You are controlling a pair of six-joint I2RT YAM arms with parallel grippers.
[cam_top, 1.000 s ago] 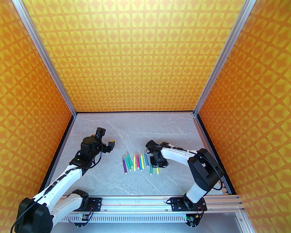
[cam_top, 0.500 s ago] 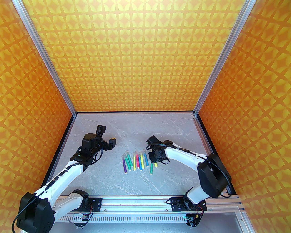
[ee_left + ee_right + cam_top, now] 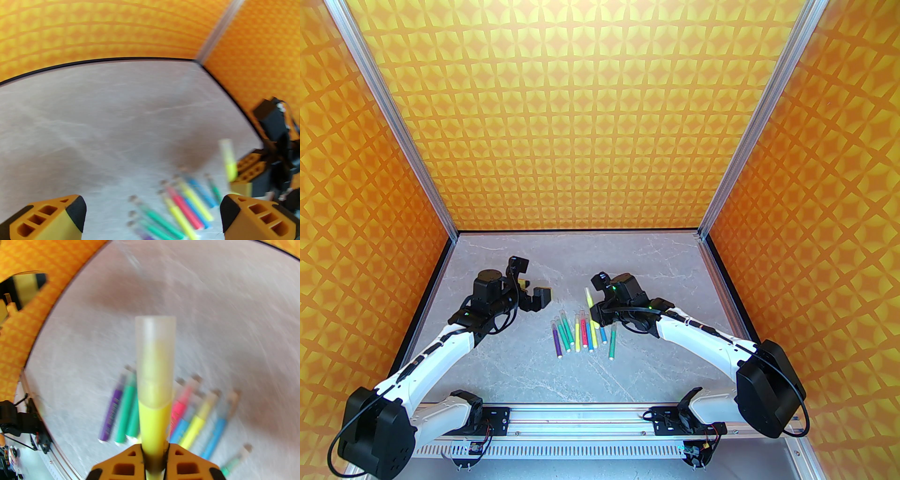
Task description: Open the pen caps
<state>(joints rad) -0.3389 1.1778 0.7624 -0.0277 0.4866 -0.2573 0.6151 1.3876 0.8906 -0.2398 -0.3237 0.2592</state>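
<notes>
Pen caps [image 3: 582, 313]: short translucent whitish cylinders, every one seated on its barrel, none off. The raised cap [image 3: 155, 357] tops a yellow marker [image 3: 153, 422] lifted above the others. It stands at centre in the right wrist view, pointing to the frame's top. In the top view it sits just above the row, lower centre. The remaining caps lie flat at the upper ends of the fanned markers [image 3: 577, 335], blurred in the wrist views.

Translucent plastic pen caps [image 3: 155, 352], matt marble-look table [image 3: 581, 262]
</notes>
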